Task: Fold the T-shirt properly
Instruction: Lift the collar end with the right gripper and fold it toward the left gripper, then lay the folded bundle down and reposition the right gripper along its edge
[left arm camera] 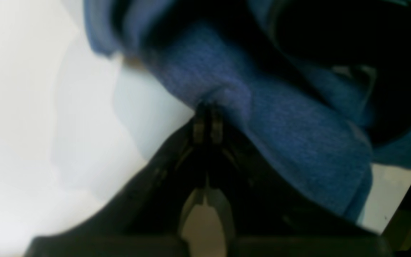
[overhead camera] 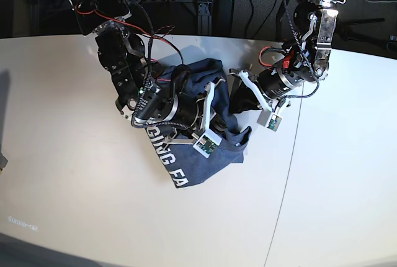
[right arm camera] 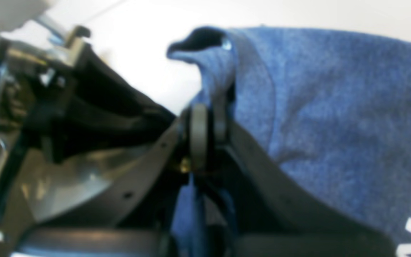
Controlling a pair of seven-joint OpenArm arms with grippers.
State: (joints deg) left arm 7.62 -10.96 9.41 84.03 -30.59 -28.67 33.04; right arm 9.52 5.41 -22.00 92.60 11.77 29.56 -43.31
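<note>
T-shirt (overhead camera: 192, 155) bunched between claws | left gripper (left arm camera: 207, 123) pinched fabric | right gripper (right arm camera: 205, 125) pinched hem | risk: thin grip, cloth slipping.

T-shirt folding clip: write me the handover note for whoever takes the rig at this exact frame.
Left gripper: shut on a bunched fold of the T-shirt.
Right gripper: shut on a fabric edge of the same shirt, white lettering visible nearby.
Where things are: the shirt sits crumpled mid-table between both arms, partly lifted and draped over the grippers, with a lettered part facing up toward the near edge.
Done: both arms have a grasp.
Left: no neat fold shows yet. The shirt likely needs spreading flat first, then folding sleeves and body.
</note>
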